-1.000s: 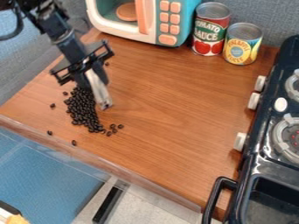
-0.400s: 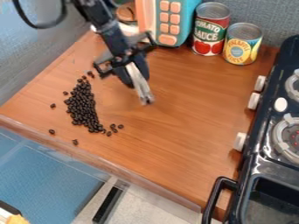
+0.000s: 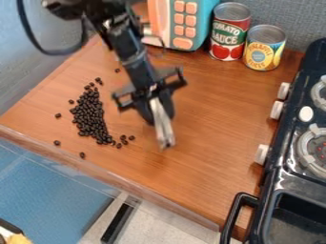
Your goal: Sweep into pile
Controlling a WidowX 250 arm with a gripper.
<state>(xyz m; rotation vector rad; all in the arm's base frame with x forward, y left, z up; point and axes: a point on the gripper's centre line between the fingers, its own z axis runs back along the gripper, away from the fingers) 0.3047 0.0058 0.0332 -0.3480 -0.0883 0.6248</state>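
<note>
With its fingers together on a pale, narrow tool (image 3: 165, 132), the gripper (image 3: 160, 115) hangs over the table (image 3: 210, 119), apart from the dark beans (image 3: 91, 118) heaped to its left in the view. Gathering looks partly done, likely between strokes; the next move calls for setting the tool beyond the strays left of the gripper and nudging them gently inward.

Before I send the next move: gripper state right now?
Gripper: closed, nothing visible held; it's over the counter, apart from the black beans.
</note>
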